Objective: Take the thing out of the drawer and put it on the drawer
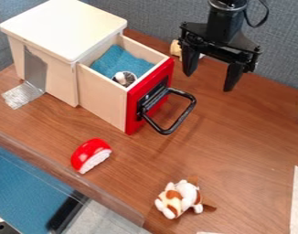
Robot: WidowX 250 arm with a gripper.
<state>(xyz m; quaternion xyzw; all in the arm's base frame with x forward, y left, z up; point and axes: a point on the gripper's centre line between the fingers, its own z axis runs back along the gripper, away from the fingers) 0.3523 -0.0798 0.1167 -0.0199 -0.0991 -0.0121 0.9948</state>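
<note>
Here's the black gripper (209,81) hanging over the wooden table (237,137), jaws spread with nothing between them, just off the open drawer's red front (134,103), and in that drawer a small silvery-and-white object (121,78), possibly a toy whisk, sits against the blue cloth (118,59)!

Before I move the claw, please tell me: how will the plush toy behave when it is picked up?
The plush toy looks soft and furry, so it will probably squash a little. Seemingly stuffed, it is likely light for its size. Its stubby limbs should keep it from rolling.
</note>
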